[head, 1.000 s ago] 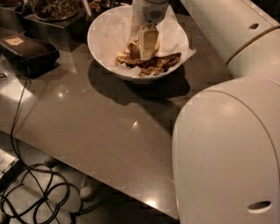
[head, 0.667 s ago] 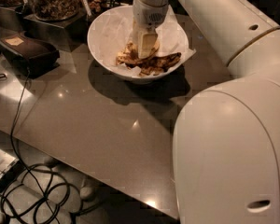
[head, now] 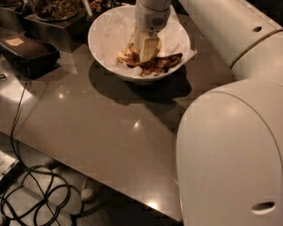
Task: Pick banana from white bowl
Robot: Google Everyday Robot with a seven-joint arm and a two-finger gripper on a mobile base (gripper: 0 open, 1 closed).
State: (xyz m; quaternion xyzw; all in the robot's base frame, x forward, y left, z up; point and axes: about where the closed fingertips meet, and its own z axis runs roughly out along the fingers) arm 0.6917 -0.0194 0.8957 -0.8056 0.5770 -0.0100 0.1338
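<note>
The white bowl (head: 106,46) stands at the back of the grey countertop, lined with crinkled white paper. A brown, overripe banana (head: 162,64) lies in its bottom, stretching toward the right rim. My gripper (head: 146,55) reaches straight down into the bowl from the white arm and sits right over the left part of the banana. One cream-coloured finger (head: 148,48) faces the camera and hides the contact with the banana.
A dark box (head: 26,53) sits on the counter at the left. Clear containers of snacks (head: 52,1) stand behind the bowl. Black cables (head: 33,192) lie on the floor below the counter's front edge. My large white arm shell (head: 236,164) fills the right side.
The gripper has stayed down inside the bowl over the banana; it has partly closed, with no visible movement of the banana.
</note>
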